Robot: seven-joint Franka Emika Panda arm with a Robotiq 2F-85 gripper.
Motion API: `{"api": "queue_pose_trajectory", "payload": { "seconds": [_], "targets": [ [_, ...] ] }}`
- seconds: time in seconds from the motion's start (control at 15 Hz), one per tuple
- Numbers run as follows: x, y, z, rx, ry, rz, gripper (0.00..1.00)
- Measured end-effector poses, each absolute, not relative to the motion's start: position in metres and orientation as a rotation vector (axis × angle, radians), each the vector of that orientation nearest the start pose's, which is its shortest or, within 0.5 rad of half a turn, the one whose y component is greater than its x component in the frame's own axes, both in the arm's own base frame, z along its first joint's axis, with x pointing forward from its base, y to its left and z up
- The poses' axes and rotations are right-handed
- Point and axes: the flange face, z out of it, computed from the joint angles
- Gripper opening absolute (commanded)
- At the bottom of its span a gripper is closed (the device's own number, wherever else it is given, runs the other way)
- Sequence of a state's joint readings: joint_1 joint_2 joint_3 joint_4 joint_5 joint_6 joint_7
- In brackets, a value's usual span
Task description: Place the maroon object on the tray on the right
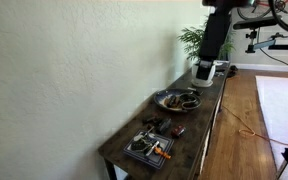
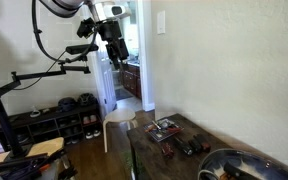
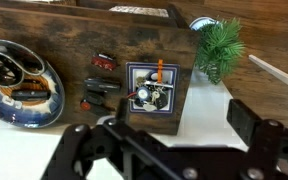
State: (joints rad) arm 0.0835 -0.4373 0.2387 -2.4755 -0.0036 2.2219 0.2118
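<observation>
High above the wooden surface, my gripper hangs with its jaws spread wide and nothing between them, its dark fingers filling the bottom of the wrist view. Below it sits the square grey tray, with an orange item among its contents. Left of that tray in the wrist view lie two small black items, and just above them the maroon object rests on bare wood, between the two trays and touching neither. Its long axis seems to run roughly across the frame; I cannot tell which end points where at this size. The round tray lies at the far left, well apart from it. A potted plant stands at the other end.
</observation>
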Motion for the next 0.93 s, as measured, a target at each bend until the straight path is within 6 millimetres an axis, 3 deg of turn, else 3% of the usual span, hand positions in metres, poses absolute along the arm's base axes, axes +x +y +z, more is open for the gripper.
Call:
{"api": "queue_pose_trajectory", "payload": {
  "seconds": [0.53, 0.93],
  "targets": [
    [0.44, 0.082, 0.401, -3.216, -0.013, -0.139, 1.0],
    [0.441, 0.082, 0.398, -3.216, -0.015, -0.128, 1.0]
  ]
}}
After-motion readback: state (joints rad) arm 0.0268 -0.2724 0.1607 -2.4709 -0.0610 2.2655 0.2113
